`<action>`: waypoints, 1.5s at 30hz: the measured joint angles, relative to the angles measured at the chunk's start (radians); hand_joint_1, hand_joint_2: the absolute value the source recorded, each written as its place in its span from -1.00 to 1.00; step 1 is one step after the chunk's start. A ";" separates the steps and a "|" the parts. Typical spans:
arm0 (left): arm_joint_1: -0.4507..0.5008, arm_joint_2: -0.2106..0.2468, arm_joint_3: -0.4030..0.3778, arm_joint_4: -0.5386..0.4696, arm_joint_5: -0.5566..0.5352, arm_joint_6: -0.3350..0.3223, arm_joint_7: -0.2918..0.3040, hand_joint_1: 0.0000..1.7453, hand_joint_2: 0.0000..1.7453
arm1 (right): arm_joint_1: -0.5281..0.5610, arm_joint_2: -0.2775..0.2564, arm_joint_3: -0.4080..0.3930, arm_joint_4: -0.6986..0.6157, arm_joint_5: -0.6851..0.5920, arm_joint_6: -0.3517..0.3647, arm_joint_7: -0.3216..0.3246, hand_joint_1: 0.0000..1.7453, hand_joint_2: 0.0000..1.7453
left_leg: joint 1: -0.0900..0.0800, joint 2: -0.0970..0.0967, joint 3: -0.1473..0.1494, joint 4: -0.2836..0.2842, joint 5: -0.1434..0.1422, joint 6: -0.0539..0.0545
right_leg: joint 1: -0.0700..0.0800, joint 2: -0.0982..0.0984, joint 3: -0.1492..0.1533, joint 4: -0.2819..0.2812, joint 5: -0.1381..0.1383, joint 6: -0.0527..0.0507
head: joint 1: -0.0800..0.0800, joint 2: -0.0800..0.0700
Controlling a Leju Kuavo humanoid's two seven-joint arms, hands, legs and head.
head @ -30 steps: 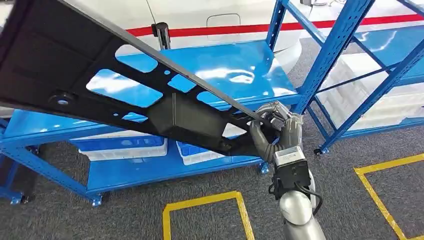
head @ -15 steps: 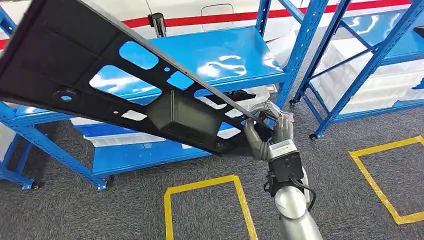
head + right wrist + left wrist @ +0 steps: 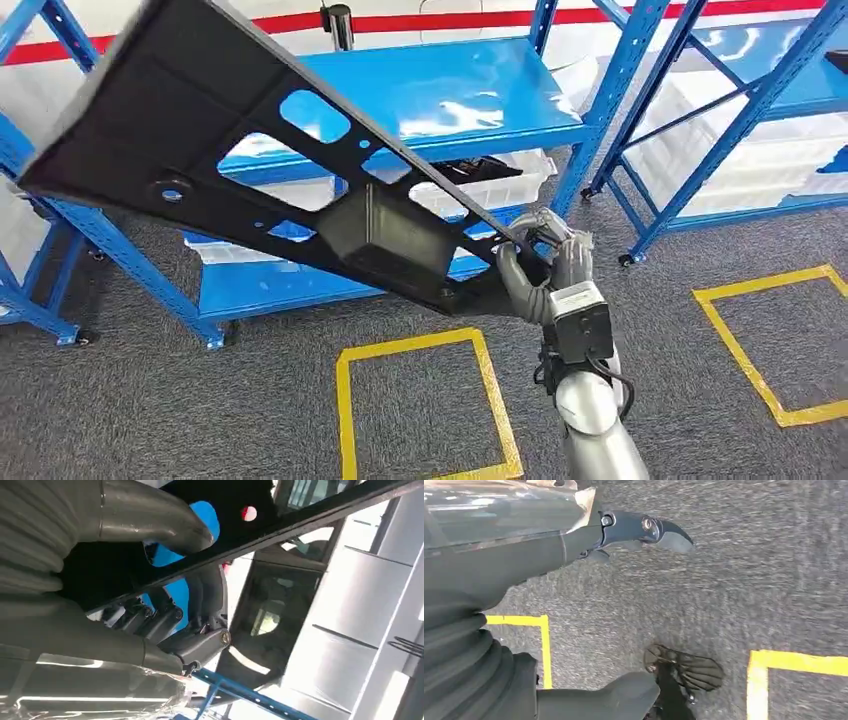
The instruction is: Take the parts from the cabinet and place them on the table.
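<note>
A long black panel [image 3: 385, 235] with several cut-out openings slants across the head view, its far end high at the left. My right hand [image 3: 545, 265] grips its lower right end in front of the blue rack. In the right wrist view the fingers [image 3: 165, 625] wrap under the panel's thin edge [image 3: 300, 520] and the thumb lies over it. My left hand [image 3: 524, 565] hangs above the grey carpet, finger and thumb apart with nothing between them.
A blue shelf rack [image 3: 450, 90] stands behind the panel, with white bins [image 3: 500, 185] on its lower level. A second blue rack [image 3: 760, 100] stands to the right. Yellow tape squares [image 3: 420, 345] [image 3: 760, 290] mark the grey carpet near me.
The whole picture has shifted, so the camera moved and the rack now looks farther off. My right hand keeps its grip on the panel, which stays tilted the same way.
</note>
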 joint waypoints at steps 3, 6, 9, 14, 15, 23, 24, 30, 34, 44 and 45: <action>0.000 0.000 0.013 0.000 0.003 0.000 -0.005 -1.00 1.00 | -0.013 -0.008 0.000 0.027 -0.038 0.008 -0.010 1.00 1.00 | 0.000 0.000 -0.040 0.006 0.036 -0.012 | -0.002 0.000 0.161 -0.211 0.051 0.010 | 0.000 0.000; 0.001 0.003 0.021 -0.002 0.010 0.001 -0.009 -1.00 1.00 | -0.026 -0.010 0.000 0.043 -0.056 0.009 -0.018 1.00 1.00 | -0.010 0.001 -0.057 0.010 0.070 -0.024 | -0.001 0.004 0.216 -0.334 0.019 -0.009 | -0.005 0.000; 0.007 0.006 0.024 -0.002 0.010 0.000 -0.009 -1.00 1.00 | -0.025 -0.010 0.000 0.063 -0.072 0.016 -0.019 1.00 1.00 | 0.003 -0.006 -0.077 0.033 0.046 -0.037 | -0.013 -0.003 0.192 -0.317 0.040 -0.027 | -0.013 0.000; 0.010 0.006 0.028 -0.002 0.010 -0.001 -0.011 -1.00 1.00 | -0.027 -0.010 0.001 0.078 -0.096 0.031 -0.023 1.00 1.00 | 0.007 -0.006 -0.138 0.342 -0.167 -0.058 | -0.010 -0.006 0.128 -0.314 0.103 -0.045 | -0.015 0.000; 0.011 0.007 0.028 -0.002 0.010 -0.002 -0.011 -1.00 1.00 | -0.025 -0.011 0.001 0.081 -0.096 0.031 -0.024 1.00 1.00 | 0.011 -0.006 -0.119 0.344 -0.135 -0.058 | -0.011 -0.006 0.112 -0.313 0.114 -0.042 | -0.015 0.000; 0.006 0.006 0.030 -0.002 0.010 -0.009 -0.018 -1.00 1.00 | -0.040 -0.020 0.001 0.092 -0.101 0.032 -0.035 1.00 1.00 | 0.008 -0.016 0.099 0.026 -0.102 -0.039 | -0.003 -0.006 0.046 -0.295 0.179 0.019 | -0.014 0.000; 0.007 0.005 0.033 -0.002 0.010 -0.009 -0.017 -1.00 1.00 | -0.041 -0.024 0.001 0.095 -0.104 0.030 -0.035 1.00 1.00 | 0.010 -0.008 0.082 0.020 -0.086 -0.020 | -0.009 -0.005 0.032 -0.281 0.163 0.019 | -0.016 0.000; 0.008 0.006 0.042 -0.002 0.010 -0.009 -0.011 -1.00 1.00 | -0.044 -0.026 0.001 0.111 -0.107 0.028 -0.035 1.00 1.00 | -0.012 -0.006 -0.015 0.022 -0.005 0.009 | -0.001 0.000 -0.031 0.029 -0.014 -0.001 | -0.007 0.000; 0.008 -0.002 0.043 -0.002 0.010 -0.009 -0.010 -1.00 1.00 | -0.054 -0.026 0.002 0.110 -0.107 0.028 -0.035 1.00 1.00 | -0.024 -0.006 -0.063 0.023 0.045 0.005 | 0.027 -0.001 0.198 -0.254 0.024 -0.028 | -0.009 0.000; 0.014 0.000 0.045 -0.002 0.011 -0.024 -0.018 -1.00 1.00 | -0.064 -0.021 0.002 0.114 -0.109 0.027 -0.034 1.00 1.00 | 0.002 -0.010 -0.149 0.294 -0.154 -0.065 | 0.009 -0.006 0.126 -0.331 0.114 -0.070 | -0.017 0.000; 0.014 0.000 0.045 -0.002 0.010 -0.024 -0.019 -1.00 1.00 | -0.063 -0.022 0.002 0.116 -0.109 0.027 -0.034 1.00 1.00 | 0.009 -0.010 -0.143 0.330 -0.127 -0.071 | 0.008 -0.006 0.110 -0.330 0.125 -0.067 | -0.019 0.000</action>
